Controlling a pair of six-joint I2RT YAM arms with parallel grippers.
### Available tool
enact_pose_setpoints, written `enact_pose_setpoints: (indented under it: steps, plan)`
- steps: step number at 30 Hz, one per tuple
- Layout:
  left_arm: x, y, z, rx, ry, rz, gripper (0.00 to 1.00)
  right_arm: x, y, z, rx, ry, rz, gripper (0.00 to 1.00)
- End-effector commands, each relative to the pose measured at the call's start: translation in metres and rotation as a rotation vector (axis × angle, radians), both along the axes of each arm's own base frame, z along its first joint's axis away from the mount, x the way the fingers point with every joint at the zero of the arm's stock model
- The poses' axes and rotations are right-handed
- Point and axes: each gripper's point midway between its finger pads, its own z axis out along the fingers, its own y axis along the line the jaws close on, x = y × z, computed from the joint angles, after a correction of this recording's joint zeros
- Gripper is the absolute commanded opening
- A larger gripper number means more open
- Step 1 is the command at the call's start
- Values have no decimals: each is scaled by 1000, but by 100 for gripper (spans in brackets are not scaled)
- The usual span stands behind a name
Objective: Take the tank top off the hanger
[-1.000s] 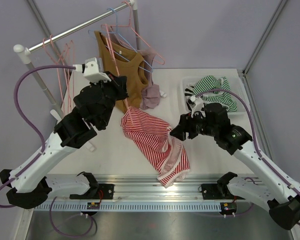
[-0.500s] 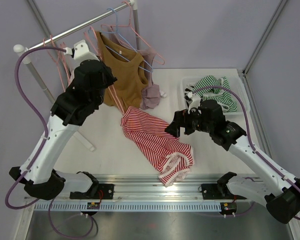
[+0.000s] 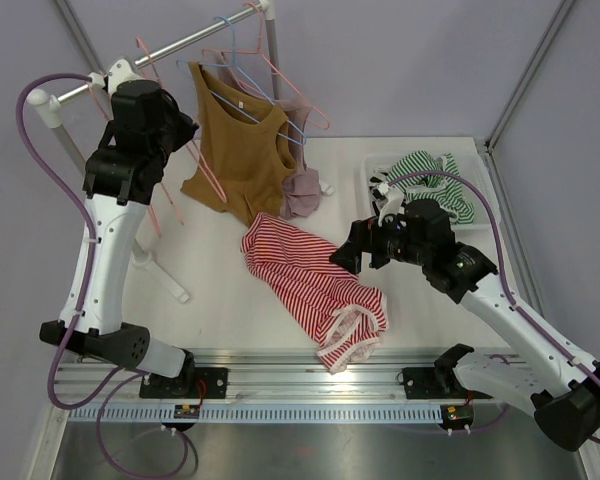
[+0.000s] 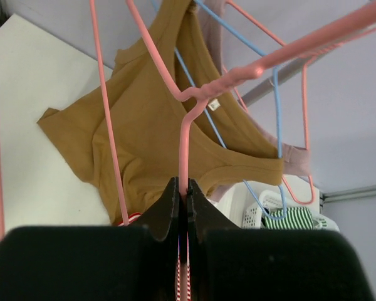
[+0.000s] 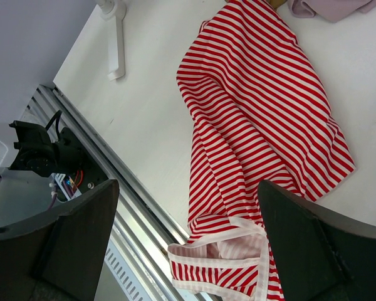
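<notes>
The red-and-white striped tank top (image 3: 310, 280) lies crumpled on the white table, off any hanger; it also shows in the right wrist view (image 5: 263, 113). My left gripper (image 3: 183, 128) is raised near the rack rod and shut on a bare pink hanger (image 4: 183, 144), its wire pinched between the jaws (image 4: 183, 185). My right gripper (image 3: 355, 255) hovers well above the striped top's right edge, open and empty (image 5: 188, 183).
A brown tank top (image 3: 242, 140) hangs on a blue hanger from the rack rod (image 3: 180, 50), with a mauve garment (image 3: 302, 190) beside it. Several pink hangers hang at the rod's left. A white basket (image 3: 372, 170) with a green striped garment stands at the back right. The rack's foot (image 3: 160, 275) crosses the table's left.
My left arm has swung up and left to the rack rod, carrying the pink hanger out of the striped top. The top has settled on the table. The right gripper barely moved.
</notes>
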Motion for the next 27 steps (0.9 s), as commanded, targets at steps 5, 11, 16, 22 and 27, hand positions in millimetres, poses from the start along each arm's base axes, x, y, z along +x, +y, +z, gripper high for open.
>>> enact_pose_setpoints:
  steps: [5, 11, 16, 22, 27]
  plan:
    - [6, 18, -39, -79, 38, 54, 0, 6, 7, 17, 19, -52, 30, 99]
    - [7, 26, -57, -92, 63, 65, 0, 9, 13, -2, -1, -9, 55, 100]
    - [-1, 24, -44, -94, 22, 34, 0, 15, 16, -27, -61, 34, 46, 99]
    - [-18, 3, -8, -111, -70, -72, 0, 21, 18, -27, -57, 19, 37, 100]
    - [-37, -1, 33, -77, -160, -105, 0, 26, 22, -23, -46, 14, 32, 99]
